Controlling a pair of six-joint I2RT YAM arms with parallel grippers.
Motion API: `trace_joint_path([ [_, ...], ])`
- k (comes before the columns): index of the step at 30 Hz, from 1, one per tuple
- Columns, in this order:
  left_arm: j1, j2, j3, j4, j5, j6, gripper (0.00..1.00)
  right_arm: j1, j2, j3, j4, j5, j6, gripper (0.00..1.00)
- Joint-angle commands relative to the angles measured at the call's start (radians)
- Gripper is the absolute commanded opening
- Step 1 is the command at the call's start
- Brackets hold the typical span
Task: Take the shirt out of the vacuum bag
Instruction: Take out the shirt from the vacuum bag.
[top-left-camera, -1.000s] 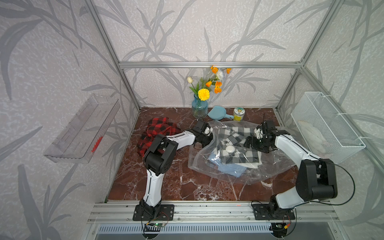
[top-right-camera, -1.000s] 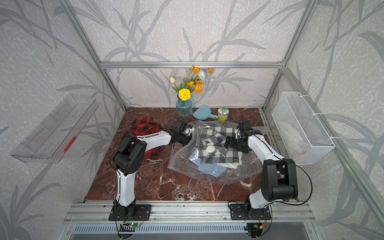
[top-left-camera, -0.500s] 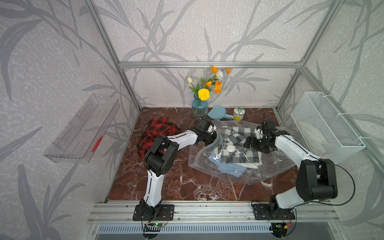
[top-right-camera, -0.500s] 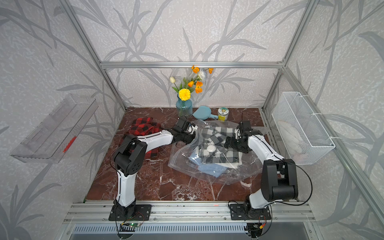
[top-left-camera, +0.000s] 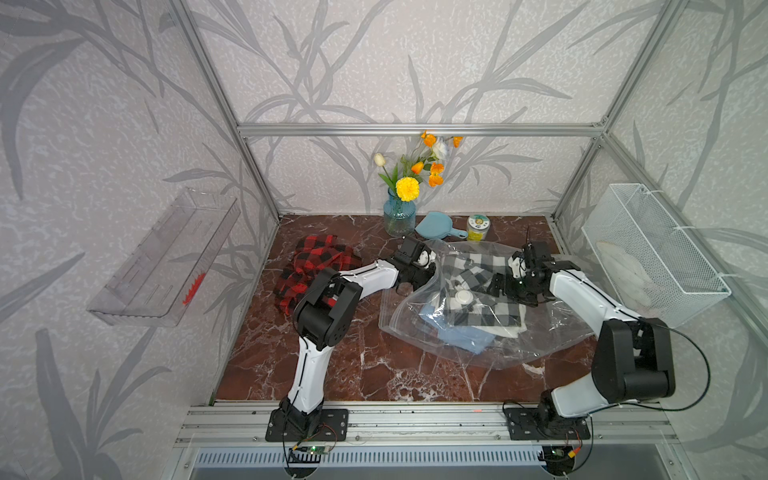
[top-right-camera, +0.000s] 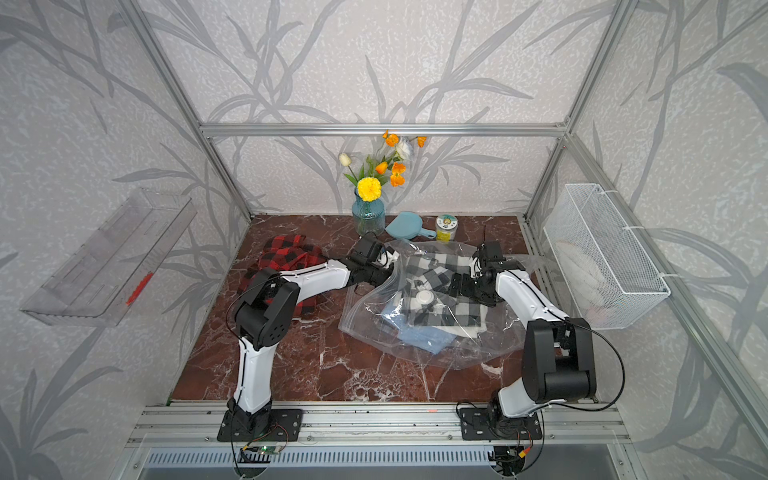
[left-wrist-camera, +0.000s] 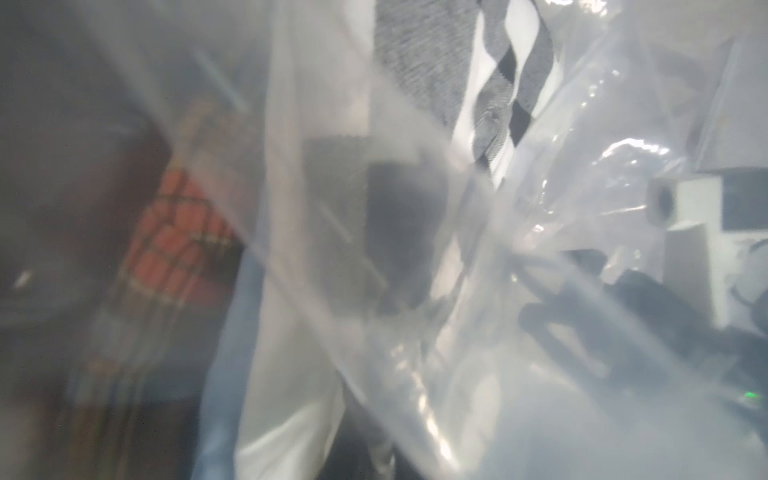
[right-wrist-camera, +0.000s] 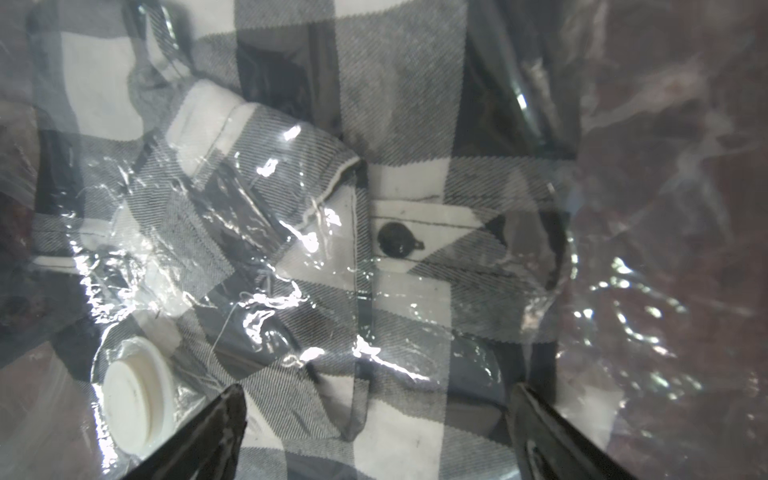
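Left claw (top-left-camera: 430, 272) is clamped shut on the vacuum bag (top-left-camera: 540, 332) film at its 10 o'clock edge, apparently near the mouth. Right claw (right-wrist-camera: 374, 432) is spread wide, hovering over the black-and-white checked shirt (right-wrist-camera: 399, 124), plastic between them. Shirt sits inside the bag mid-counter (top-left-camera: 353, 374), atop a blue folded cloth (top-left-camera: 457, 336), valve disc (top-left-camera: 462, 297) over it. Right arm is nearer; shirt likely exits toward 10–11 o'clock.
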Motion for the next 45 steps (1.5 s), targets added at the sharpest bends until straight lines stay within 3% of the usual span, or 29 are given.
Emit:
trace_joint_path([
  [1, -0.021, 0.001, 0.039, 0.013, 0.024, 0.014, 0.00, -0.005, -0.017, -0.014, 0.010, -0.022, -0.013, 0.97],
  [15, -0.006, -0.201, 0.025, 0.029, 0.028, -0.001, 0.00, -0.005, -0.027, -0.002, 0.008, -0.038, -0.025, 0.98],
  [24, 0.041, -0.382, -0.140, -0.013, -0.024, 0.026, 0.00, -0.005, -0.017, -0.002, 0.013, -0.037, -0.026, 1.00],
  [28, 0.057, -0.340, -0.202, 0.015, 0.001, 0.008, 0.00, -0.005, -0.009, -0.002, 0.018, -0.042, -0.024, 1.00],
  [36, 0.060, -0.287, -0.293, -0.002, -0.060, 0.028, 0.00, -0.005, -0.015, -0.004, 0.006, -0.051, -0.037, 1.00],
  [38, 0.060, -0.274, -0.306, 0.012, -0.060, 0.026, 0.05, -0.005, -0.011, -0.006, 0.007, -0.053, -0.037, 1.00],
  [43, 0.060, -0.266, -0.326, 0.066, -0.062, 0.008, 0.41, -0.005, -0.009, -0.008, 0.010, -0.059, -0.036, 1.00],
  [45, 0.059, -0.275, -0.323, 0.066, -0.064, 0.005, 0.47, -0.006, -0.009, -0.007, 0.006, -0.060, -0.043, 1.00],
])
